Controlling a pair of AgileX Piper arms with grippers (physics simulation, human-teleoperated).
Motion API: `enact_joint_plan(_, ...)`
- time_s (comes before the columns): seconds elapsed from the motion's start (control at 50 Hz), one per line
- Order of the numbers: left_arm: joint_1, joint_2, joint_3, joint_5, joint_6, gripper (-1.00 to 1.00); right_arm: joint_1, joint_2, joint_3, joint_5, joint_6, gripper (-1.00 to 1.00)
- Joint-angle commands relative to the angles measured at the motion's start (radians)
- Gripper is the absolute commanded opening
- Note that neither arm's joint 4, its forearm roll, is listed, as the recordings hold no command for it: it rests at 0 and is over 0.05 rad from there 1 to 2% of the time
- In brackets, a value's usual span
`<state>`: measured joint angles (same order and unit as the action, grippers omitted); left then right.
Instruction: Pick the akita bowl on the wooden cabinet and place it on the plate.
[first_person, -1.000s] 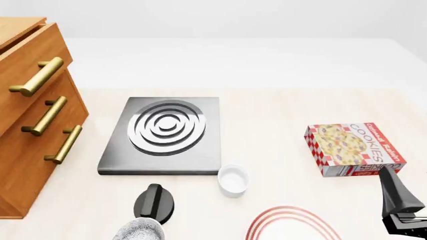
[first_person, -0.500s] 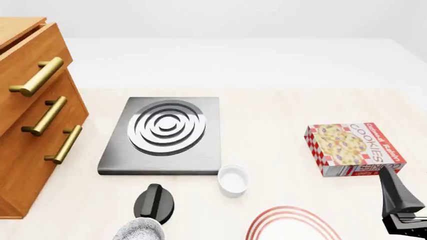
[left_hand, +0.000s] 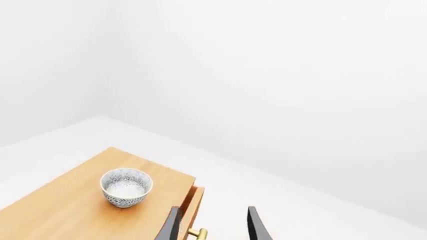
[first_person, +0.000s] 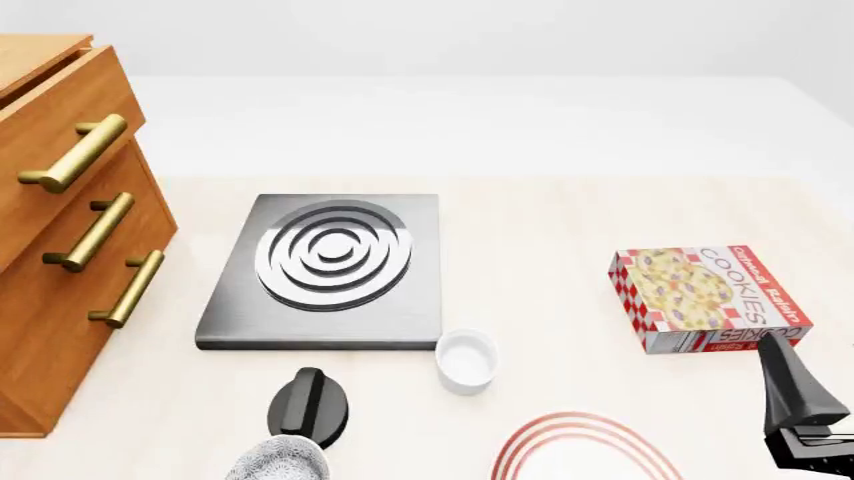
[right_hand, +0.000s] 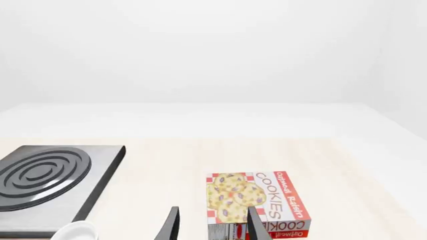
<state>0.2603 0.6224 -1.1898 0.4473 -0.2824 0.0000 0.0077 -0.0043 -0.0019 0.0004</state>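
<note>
The akita bowl (left_hand: 126, 186), speckled grey-white with a dark rim, stands upright on top of the wooden cabinet (left_hand: 67, 210) in the left wrist view. My left gripper (left_hand: 213, 227) is open and empty, off the cabinet's front edge and well short of the bowl. In the front view the cabinet (first_person: 67, 250) fills the left side and its top is out of sight. The plate (first_person: 581, 445) with red rings shows partly at the bottom edge. My right gripper (first_person: 801, 415) hangs at the lower right, open and empty (right_hand: 212, 225).
A second speckled bowl (first_person: 278, 460) sits on the table at the bottom edge, beside a black rounded object (first_person: 310, 405). A grey stove (first_person: 327, 268) lies mid-table, a small white bowl (first_person: 466, 358) in front of it. A cookies box (first_person: 707, 298) lies to the right.
</note>
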Motion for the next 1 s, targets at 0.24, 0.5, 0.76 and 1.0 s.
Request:
enact_joint_plan(0.24, 0.122, 0.151, -0.104, 0.034, -0.055, 1.00, 0.000, 0.000, 0.000, 0.000, 0.000, 1.00)
enact_joint_plan(0.5, 0.197, 0.229, -0.117, 0.005, -0.103, 1.00, 0.000, 0.000, 0.000, 0.000, 0.000, 1.00)
enact_joint_plan(0.76, 0.303, 0.288, -0.137, -0.018, -0.157, 1.00, 0.000, 0.000, 0.000, 0.000, 0.000, 1.00)
enact_joint_plan(1.0, 0.358, 0.311, -0.133, -0.021, -0.176, 1.00, 0.000, 0.000, 0.000, 0.000, 0.000, 1.00)
